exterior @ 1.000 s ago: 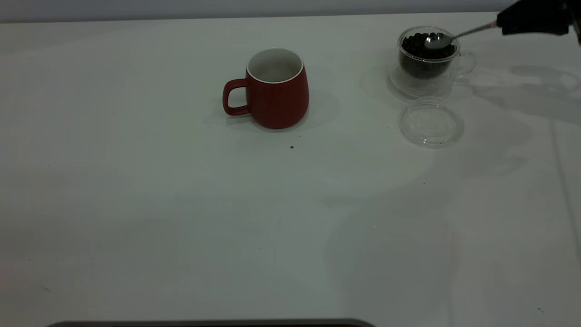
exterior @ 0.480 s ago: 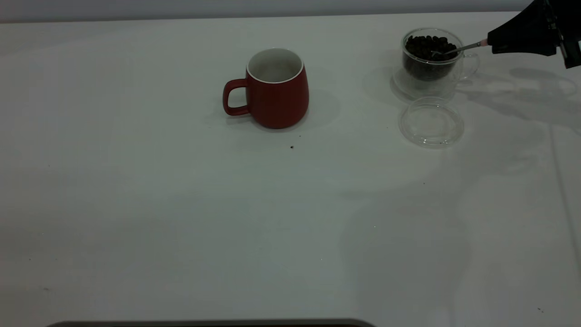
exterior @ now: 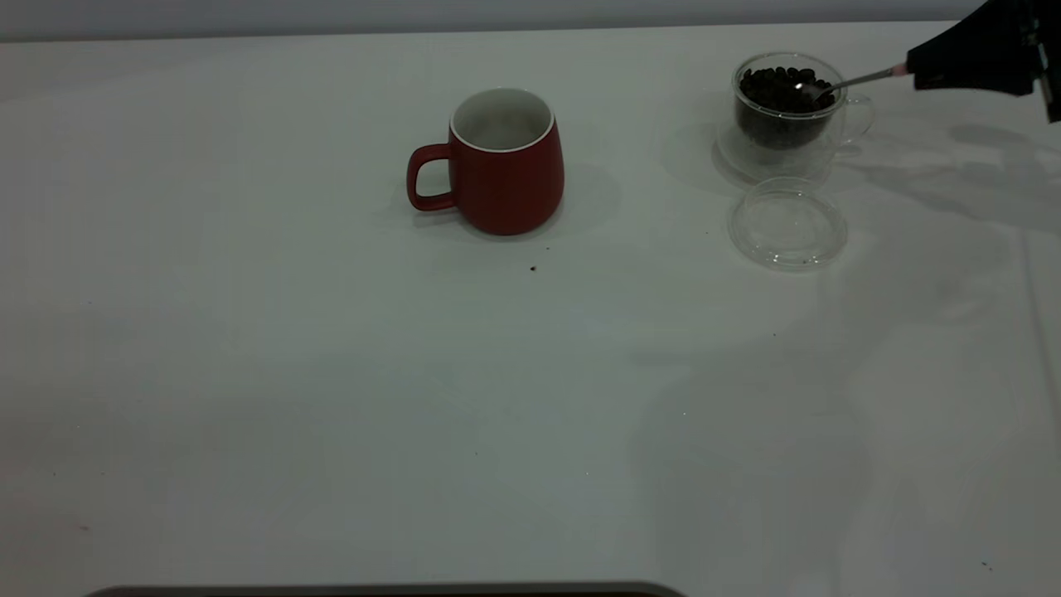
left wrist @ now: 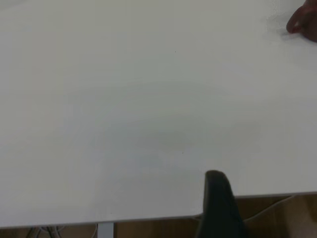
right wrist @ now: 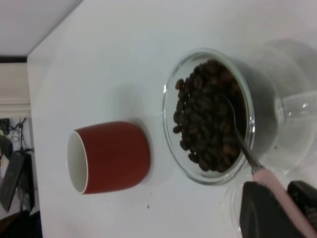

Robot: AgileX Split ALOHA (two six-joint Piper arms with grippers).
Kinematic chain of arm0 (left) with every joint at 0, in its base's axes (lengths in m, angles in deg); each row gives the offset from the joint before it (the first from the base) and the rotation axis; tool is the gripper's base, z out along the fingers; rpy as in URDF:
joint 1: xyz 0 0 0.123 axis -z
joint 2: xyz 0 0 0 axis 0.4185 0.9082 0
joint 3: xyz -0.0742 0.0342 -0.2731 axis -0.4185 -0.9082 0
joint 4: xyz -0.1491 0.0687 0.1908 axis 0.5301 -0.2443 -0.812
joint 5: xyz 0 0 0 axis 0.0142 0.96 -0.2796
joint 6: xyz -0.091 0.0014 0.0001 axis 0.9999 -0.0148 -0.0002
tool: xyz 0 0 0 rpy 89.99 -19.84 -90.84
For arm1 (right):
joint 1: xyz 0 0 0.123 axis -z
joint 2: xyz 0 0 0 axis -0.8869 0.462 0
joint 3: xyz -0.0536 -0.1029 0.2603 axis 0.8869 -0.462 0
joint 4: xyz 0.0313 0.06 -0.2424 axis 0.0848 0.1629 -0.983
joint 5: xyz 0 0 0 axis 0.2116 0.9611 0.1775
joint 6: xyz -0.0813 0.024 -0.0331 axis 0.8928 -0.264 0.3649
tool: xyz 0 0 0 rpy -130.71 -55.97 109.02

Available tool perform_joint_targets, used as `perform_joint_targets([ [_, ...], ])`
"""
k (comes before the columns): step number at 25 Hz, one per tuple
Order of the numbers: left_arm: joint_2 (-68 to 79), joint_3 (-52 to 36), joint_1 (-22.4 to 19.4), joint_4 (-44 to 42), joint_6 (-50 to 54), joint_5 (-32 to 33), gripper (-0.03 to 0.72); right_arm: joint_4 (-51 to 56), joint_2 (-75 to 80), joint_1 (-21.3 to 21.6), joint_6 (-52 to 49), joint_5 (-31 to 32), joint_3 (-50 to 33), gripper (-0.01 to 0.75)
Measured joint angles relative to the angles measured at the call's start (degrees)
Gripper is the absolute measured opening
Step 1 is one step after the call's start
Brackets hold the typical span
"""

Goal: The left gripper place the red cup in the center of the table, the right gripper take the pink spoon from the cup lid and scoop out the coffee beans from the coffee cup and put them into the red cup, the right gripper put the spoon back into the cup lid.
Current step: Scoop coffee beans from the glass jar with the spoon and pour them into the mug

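Observation:
The red cup (exterior: 506, 166) stands upright and empty near the middle of the table (exterior: 331, 373), its handle toward the left; the right wrist view also shows the red cup (right wrist: 111, 157). At the far right stands the glass coffee cup (exterior: 787, 112), full of coffee beans (exterior: 775, 83). My right gripper (exterior: 912, 70) is shut on the pink spoon (exterior: 858, 80) by its handle. The spoon's bowl (right wrist: 230, 116) lies sunk among the coffee beans (right wrist: 203, 119) inside the coffee cup (right wrist: 171, 106). The cup lid (exterior: 787, 225) lies bare just in front of the coffee cup. My left gripper (left wrist: 218, 203) sits parked at the table's edge.
A few dark specks lie on the table in front of the red cup (exterior: 533, 268). A dark strip runs along the near edge (exterior: 381, 590). Only a sliver of the red cup (left wrist: 304, 22) shows in the left wrist view.
The spoon's bowl, resting on top of the beans a second ago, has dipped in among them. The right gripper dropped, then rose slightly and drew back to the right.

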Motion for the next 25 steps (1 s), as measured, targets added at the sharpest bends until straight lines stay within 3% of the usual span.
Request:
perform_joint_targets([
  [10, 0.0, 0.0, 0.0, 0.0, 0.0, 0.0, 0.538, -0.6, -0.9, 0.4, -1.6, 0.6, 0.1, 0.092],
  [18, 0.0, 0.0, 0.0, 0.0, 0.0, 0.0, 0.538, 1.1, -0.9, 4.2, -3.1, 6.3, 0.1, 0.092],
  [25, 0.0, 0.0, 0.0, 0.0, -0.1, 0.0, 0.538, 4.6, -0.7, 5.6, -3.1, 6.7, 0.1, 0.092],
])
